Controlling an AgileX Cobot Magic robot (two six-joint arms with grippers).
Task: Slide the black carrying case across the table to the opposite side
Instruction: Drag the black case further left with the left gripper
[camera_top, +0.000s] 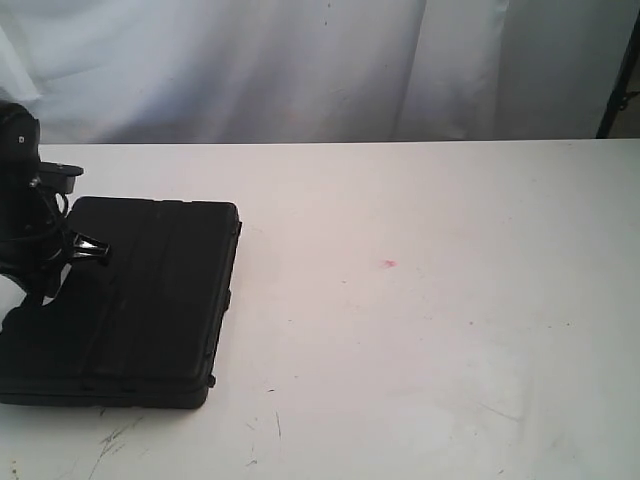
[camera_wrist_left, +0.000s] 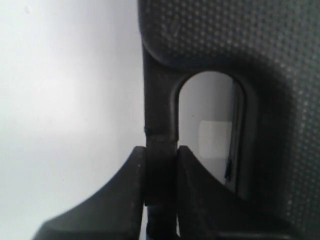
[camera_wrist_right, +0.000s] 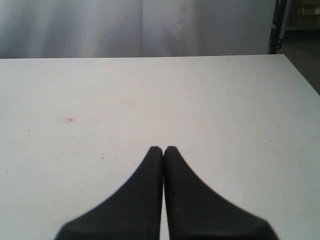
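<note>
The black carrying case (camera_top: 140, 300) lies flat on the white table (camera_top: 420, 330) at its left side. My left arm stands over the case's left end, and its gripper (camera_top: 40, 285) is hard to make out against the black case. In the left wrist view the left gripper (camera_wrist_left: 161, 155) is shut on the case's handle bar (camera_wrist_left: 160, 100), with the textured case body (camera_wrist_left: 250, 40) beside the handle opening. My right gripper (camera_wrist_right: 163, 150) is shut on nothing, hovering over bare table (camera_wrist_right: 150, 90); it does not show in the exterior view.
A tiny red spot (camera_top: 389, 263) marks the tabletop right of the case, also seen as a red spot (camera_wrist_right: 70, 120). Dark scuff marks (camera_top: 115, 437) lie near the front edge. A white curtain (camera_top: 300, 60) hangs behind the table, and a dark stand (camera_top: 620, 70) is at the far right.
</note>
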